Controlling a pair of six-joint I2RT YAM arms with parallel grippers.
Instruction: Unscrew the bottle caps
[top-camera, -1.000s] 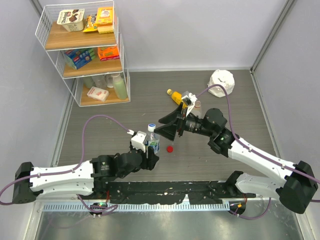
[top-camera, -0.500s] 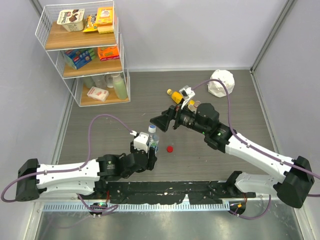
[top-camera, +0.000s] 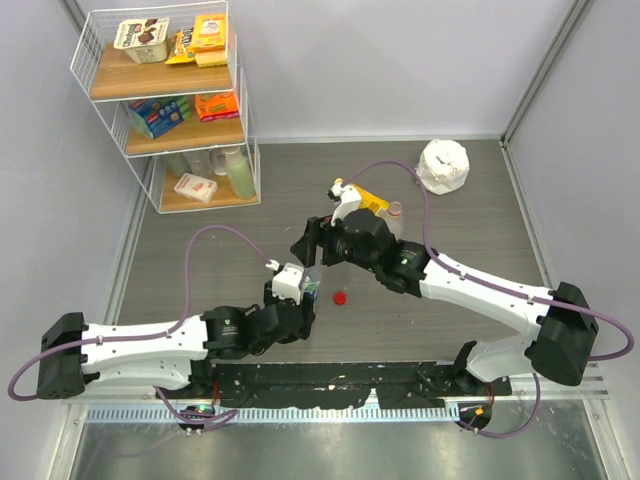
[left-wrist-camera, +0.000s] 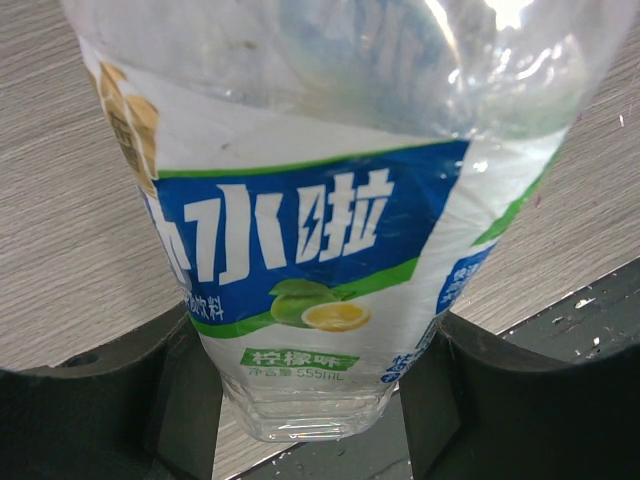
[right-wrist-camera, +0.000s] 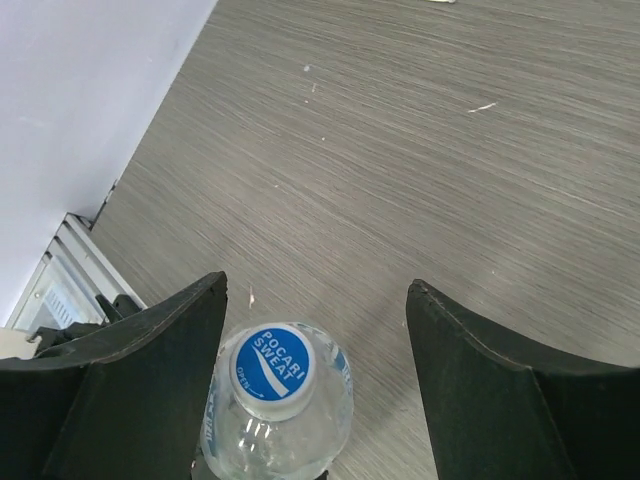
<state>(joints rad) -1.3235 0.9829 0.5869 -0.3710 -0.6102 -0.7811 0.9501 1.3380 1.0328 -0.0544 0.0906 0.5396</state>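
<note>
My left wrist camera shows the left gripper (left-wrist-camera: 315, 345) clamped on the lower body of the blue-labelled bottle (left-wrist-camera: 320, 220), one finger pressed to each side. Only that view gives me the label: large white Chinese characters on blue, a lemon picture and "555mL". The smaller print is too fine to read, and the bottle's top is cut off. My right wrist camera looks down on its cap (right-wrist-camera: 272, 362), marked with white lettering. The right gripper (right-wrist-camera: 315, 310) is spread wide either side of the cap, clear of it. From above both claws hide that bottle almost entirely. Only there do I see the red cap (top-camera: 340, 297) loose on the table (top-camera: 200, 210) just right of it, and the yellow-orange bottle (top-camera: 372, 200) half behind the right arm.
</note>
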